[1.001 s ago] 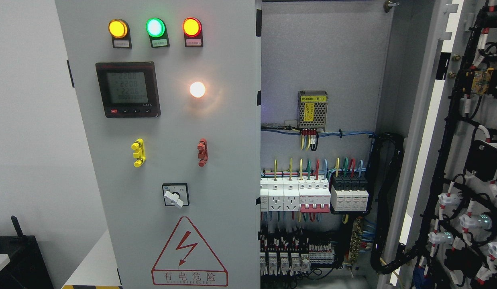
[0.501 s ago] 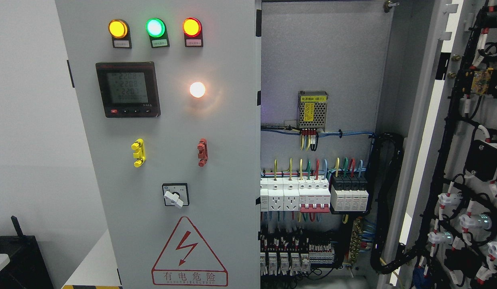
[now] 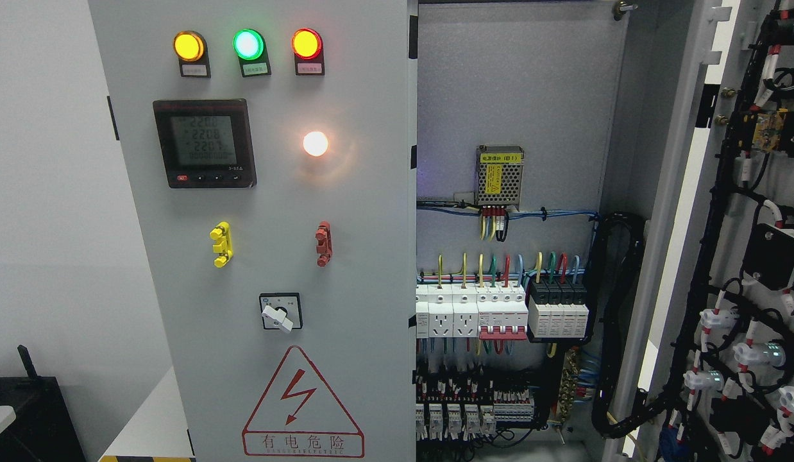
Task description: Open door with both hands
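Two cabinet doors show: left door (image 3: 346, 256) shut, tall axis upright, face toward the camera; right door (image 3: 750, 256) swung wide open at frame right, wired inner side showing, long axis upright too. Three lamps (image 3: 247, 43) on top of the left door, yellow, green, red, plus one meter (image 3: 204, 142), one white light (image 3: 315, 143), one rotary switch (image 3: 280, 312). No robot hand in frame, so finger state and relative positions can't be told.

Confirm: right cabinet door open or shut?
Open. The right door is swung out, its wired inner face showing, and the breakers inside are exposed. Left door is shut.
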`<state>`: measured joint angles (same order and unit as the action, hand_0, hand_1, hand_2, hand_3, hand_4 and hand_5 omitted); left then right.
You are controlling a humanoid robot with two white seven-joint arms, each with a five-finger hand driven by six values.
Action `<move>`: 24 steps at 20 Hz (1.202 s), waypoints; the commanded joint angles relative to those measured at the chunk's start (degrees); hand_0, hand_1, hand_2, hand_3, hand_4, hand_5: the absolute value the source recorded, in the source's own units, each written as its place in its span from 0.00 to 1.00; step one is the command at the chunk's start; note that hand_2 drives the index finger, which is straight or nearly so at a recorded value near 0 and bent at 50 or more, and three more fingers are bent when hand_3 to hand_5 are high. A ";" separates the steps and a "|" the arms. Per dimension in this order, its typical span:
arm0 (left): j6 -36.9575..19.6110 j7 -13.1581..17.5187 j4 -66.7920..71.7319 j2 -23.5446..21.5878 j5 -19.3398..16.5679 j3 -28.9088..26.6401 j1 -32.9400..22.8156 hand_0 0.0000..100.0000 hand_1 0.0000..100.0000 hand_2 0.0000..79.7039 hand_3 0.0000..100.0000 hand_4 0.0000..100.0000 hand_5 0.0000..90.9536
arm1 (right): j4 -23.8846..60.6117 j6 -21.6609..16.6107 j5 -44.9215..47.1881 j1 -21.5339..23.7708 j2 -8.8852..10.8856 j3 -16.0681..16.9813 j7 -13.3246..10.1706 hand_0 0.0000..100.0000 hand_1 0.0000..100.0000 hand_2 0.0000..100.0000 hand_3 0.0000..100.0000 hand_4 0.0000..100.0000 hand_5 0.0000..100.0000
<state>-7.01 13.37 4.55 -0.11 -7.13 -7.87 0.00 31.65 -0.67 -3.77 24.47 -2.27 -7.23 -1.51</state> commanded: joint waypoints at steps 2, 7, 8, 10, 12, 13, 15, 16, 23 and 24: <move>-0.02 0.17 0.63 -0.50 -1.13 -0.13 -1.59 0.00 0.00 0.00 0.00 0.04 0.00 | 21.87 -5.99 -0.18 8.92 2.45 0.02 0.01 0.00 0.00 0.00 0.00 0.00 0.00; -0.02 0.17 0.55 -0.24 -1.13 0.14 -1.59 0.00 0.00 0.00 0.00 0.04 0.00 | 21.62 -18.39 -0.18 10.60 2.80 0.02 -0.43 0.00 0.00 0.00 0.00 0.00 0.00; -0.02 0.17 0.55 -0.24 -1.05 0.31 -1.59 0.00 0.00 0.00 0.00 0.04 0.00 | 21.79 -19.54 -0.10 10.86 2.89 0.11 -0.43 0.00 0.00 0.00 0.00 0.00 0.00; -0.02 0.26 0.55 -0.32 -0.70 1.80 -1.50 0.00 0.00 0.00 0.00 0.04 0.00 | 22.40 -19.99 -0.09 11.39 2.97 1.33 -0.43 0.00 0.00 0.00 0.00 0.00 0.00; -0.02 0.43 0.20 -0.41 -0.43 2.86 -1.41 0.00 0.00 0.00 0.00 0.04 0.00 | 22.67 -20.08 -0.01 11.65 3.06 3.79 -0.07 0.00 0.00 0.00 0.00 0.00 0.00; -0.02 0.43 0.11 -0.50 -0.43 2.86 -1.32 0.00 0.00 0.00 0.00 0.04 0.00 | 23.02 -20.16 -0.01 11.74 2.80 4.23 -0.07 0.00 0.00 0.00 0.00 0.00 0.00; -0.02 0.61 0.11 -0.59 -0.43 2.86 -1.32 0.00 0.00 0.00 0.00 0.04 0.00 | 26.08 -20.16 -0.01 12.70 2.62 4.33 -0.34 0.00 0.00 0.00 0.00 0.00 0.00; -0.02 0.61 0.02 -0.59 -0.43 2.86 -1.15 0.00 0.00 0.00 0.00 0.04 0.00 | 27.93 -20.25 -0.01 13.67 2.80 4.33 -0.43 0.00 0.00 0.00 0.00 0.00 0.00; -0.02 0.78 -0.33 -0.41 -0.43 2.77 -0.44 0.00 0.00 0.00 0.00 0.04 0.00 | 28.30 -33.07 -0.97 16.40 2.97 3.27 0.28 0.00 0.00 0.00 0.00 0.00 0.00; -0.02 0.78 -0.33 -0.41 -0.43 2.69 -0.44 0.00 0.00 0.00 0.00 0.04 0.00 | 28.38 -33.43 -0.97 16.40 3.06 3.18 0.28 0.00 0.00 0.00 0.00 0.00 0.00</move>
<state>-7.07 14.13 4.53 -0.01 -7.59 -5.81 0.00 55.09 -30.39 -4.18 38.95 -0.26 -4.53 -1.54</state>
